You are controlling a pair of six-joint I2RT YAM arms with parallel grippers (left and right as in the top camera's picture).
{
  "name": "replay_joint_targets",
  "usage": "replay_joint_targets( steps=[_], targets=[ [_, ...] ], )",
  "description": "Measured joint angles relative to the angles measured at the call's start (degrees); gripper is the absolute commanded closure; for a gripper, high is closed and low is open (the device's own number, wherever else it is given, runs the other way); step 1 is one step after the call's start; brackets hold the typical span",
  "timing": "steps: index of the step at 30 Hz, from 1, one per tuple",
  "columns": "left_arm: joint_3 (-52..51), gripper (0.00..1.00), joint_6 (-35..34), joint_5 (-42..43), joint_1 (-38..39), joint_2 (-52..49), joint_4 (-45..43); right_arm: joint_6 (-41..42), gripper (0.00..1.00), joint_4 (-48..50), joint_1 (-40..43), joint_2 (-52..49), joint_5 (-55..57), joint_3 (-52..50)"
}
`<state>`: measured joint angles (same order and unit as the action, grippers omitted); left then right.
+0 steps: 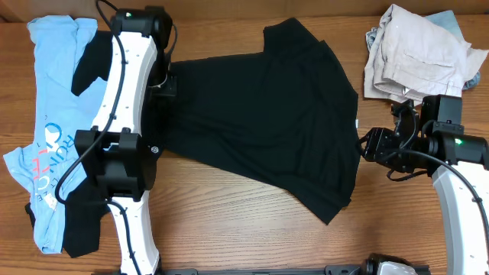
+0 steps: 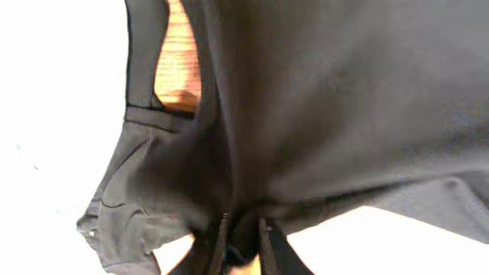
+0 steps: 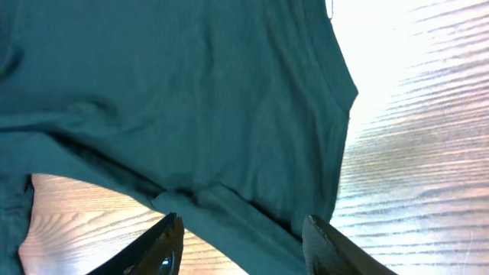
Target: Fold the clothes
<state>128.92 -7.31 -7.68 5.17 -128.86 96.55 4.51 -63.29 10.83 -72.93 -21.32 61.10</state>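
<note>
You had on record: black T-shirt [image 1: 267, 130], matt soft cloth; light-blue tee [image 1: 53, 46], matt cloth, printed; beige garments [image 1: 416, 50], coarser woven cloth; table [image 1: 229, 221], smooth grained wood, slight sheen; left arm shell [image 1: 126, 69], glossy white plastic.

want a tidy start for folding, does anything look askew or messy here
The black T-shirt lies skewed across the table, not flat: it bunches where the left gripper pinches it. The right gripper stands open at its far edge. A beige garment sits crumpled in a corner.
</note>
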Motion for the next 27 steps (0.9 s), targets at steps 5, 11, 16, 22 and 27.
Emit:
replay_joint_targets(
  steps=[5, 11, 16, 22, 27],
  targets=[
    [0.11, 0.86, 0.22, 0.55, 0.0, 0.09, 0.11, -0.02, 0.46, -0.42, 0.0, 0.0, -0.35, 0.0],
    [-2.12, 0.82, 0.31, 0.63, 0.0, 0.11, 0.04, 0.0, 0.46, -0.28, 0.02, 0.0, -0.35, 0.0],
    [-7.85, 0.82, 0.42, 0.79, 0.0, 0.11, -1.75, -0.02, 0.45, -0.02, 0.0, 0.0, -0.31, 0.0],
    [-12.46, 0.82, 0.44, 0.85, 0.0, 0.11, -2.43, -0.02, 0.42, 0.83, 0.0, 0.0, -0.2, 0.0],
    [-12.5, 0.81, 0.44, 0.83, 0.0, 0.11, -2.25, -0.07, 0.41, 1.27, 0.0, 0.0, -0.11, 0.0]
  ],
)
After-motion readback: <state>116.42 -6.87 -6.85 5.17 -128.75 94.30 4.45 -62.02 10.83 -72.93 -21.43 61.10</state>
